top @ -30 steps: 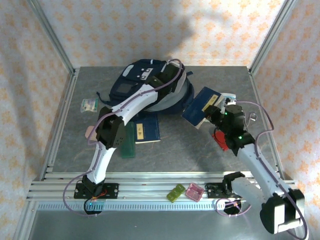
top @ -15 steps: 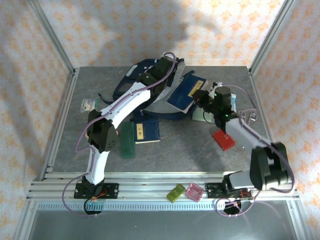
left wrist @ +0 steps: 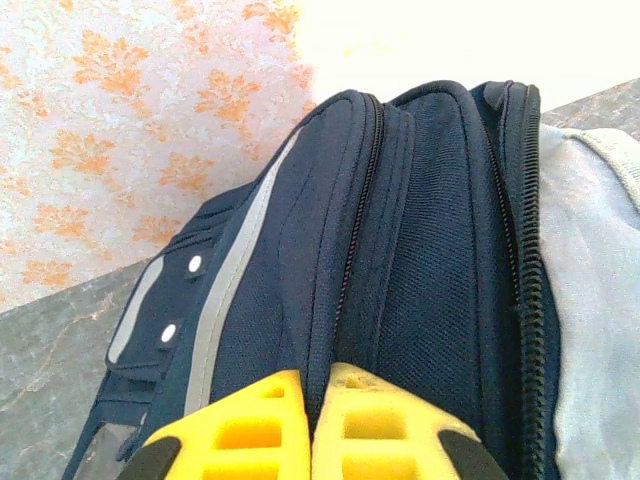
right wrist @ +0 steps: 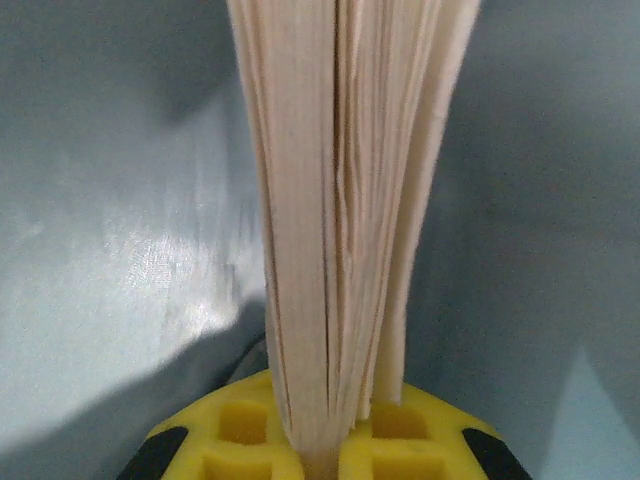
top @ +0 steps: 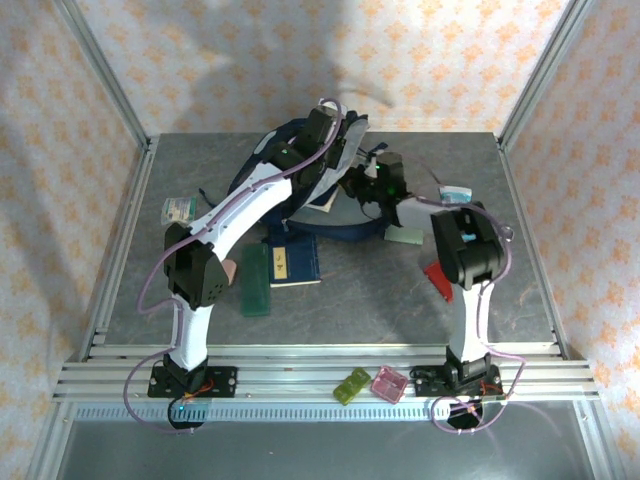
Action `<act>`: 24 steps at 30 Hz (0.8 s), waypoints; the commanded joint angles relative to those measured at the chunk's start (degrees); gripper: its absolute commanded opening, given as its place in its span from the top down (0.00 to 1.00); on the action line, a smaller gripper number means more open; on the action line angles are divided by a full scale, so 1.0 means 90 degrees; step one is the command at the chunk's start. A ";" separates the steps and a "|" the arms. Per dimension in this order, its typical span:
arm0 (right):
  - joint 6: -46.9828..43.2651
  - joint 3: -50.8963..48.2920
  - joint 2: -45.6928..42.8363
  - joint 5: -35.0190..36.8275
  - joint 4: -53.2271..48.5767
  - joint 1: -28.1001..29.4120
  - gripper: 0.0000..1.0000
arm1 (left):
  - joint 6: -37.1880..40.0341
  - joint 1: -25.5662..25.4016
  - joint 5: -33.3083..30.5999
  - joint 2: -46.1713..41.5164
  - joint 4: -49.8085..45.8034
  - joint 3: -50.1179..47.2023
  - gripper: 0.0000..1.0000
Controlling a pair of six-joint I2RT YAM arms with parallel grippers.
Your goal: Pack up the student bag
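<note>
At the far middle of the grey table (top: 380, 310), the student bag (left wrist: 430, 250) is lying under both arms. The left gripper (left wrist: 312, 388) is pinching a fold of the bag's navy fabric beside a zipper, its jaws clamped on it. The right gripper (right wrist: 325, 430) is gripping a book (right wrist: 340, 200) by its cream pages, with pale grey lining on both sides. Nearer the arms, a navy booklet (top: 293, 262) is lying just beside a green case (top: 255, 282), and a red item (top: 445, 280) is resting to the right.
</note>
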 commanded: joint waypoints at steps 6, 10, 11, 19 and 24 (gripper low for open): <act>0.0798 0.3000 0.2128 -0.0014 -0.0087 0.0630 1.00 | -0.0315 -0.0004 0.0275 -0.0448 0.0806 0.0196 1.00; 0.0844 0.4801 0.3158 0.0118 -0.1095 0.0815 0.84 | -0.0456 -0.0009 0.0322 -0.0378 0.0841 0.0148 1.00; 0.0687 0.5189 0.3271 0.0184 -0.1593 0.0838 0.71 | -0.0482 -0.0011 0.0293 -0.0346 0.0855 0.0123 1.00; -0.0216 0.2576 0.1248 0.0702 -0.1774 0.0442 0.32 | -0.0549 0.0053 -0.0111 -0.0249 0.1054 -0.0209 1.00; -0.0603 0.0640 -0.0252 0.0751 -0.1557 -0.0004 0.32 | -0.0615 0.0113 -0.0309 -0.0176 0.1124 -0.0297 1.00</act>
